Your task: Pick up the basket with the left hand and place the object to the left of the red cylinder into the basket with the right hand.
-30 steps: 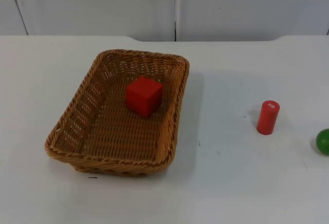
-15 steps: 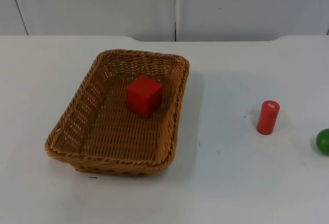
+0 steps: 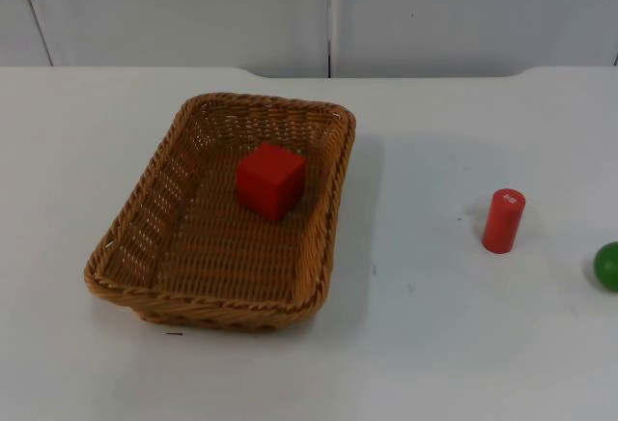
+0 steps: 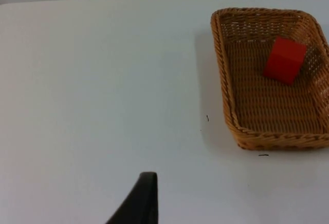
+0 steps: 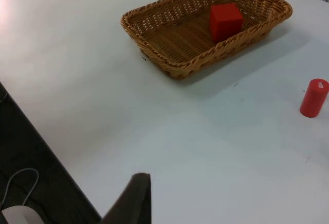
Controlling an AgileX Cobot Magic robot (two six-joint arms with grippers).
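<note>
Wicker basket (image 3: 224, 216) sits flat on the white table (image 3: 435, 344), nothing gripping it. Red cube (image 3: 270, 181) lies inside the basket, toward the far wall and the side nearer the red cylinder (image 3: 503, 220). Cube rests on the woven floor, just beside the basket's cylinder-side wall. Red cylinder stands upright on the table, well apart from the basket, on its right side in the top view. Green round object (image 3: 607, 266) sits near the cylinder, on the side away from the basket, cut off by the frame edge.

Left gripper: one black fingertip (image 4: 139, 199) seen in the left wrist view, above bare table, well apart from the basket (image 4: 270, 77); cube (image 4: 285, 59) visible inside it. It stands wide open; holds nothing.

Right gripper: one black fingertip (image 5: 132, 199) in the right wrist view, near the table's edge, well apart from basket (image 5: 205, 26), cube (image 5: 225, 21) and cylinder (image 5: 314, 97). It stands wide open; holds nothing.

Grey partition wall (image 3: 193, 11) behind the basket.
</note>
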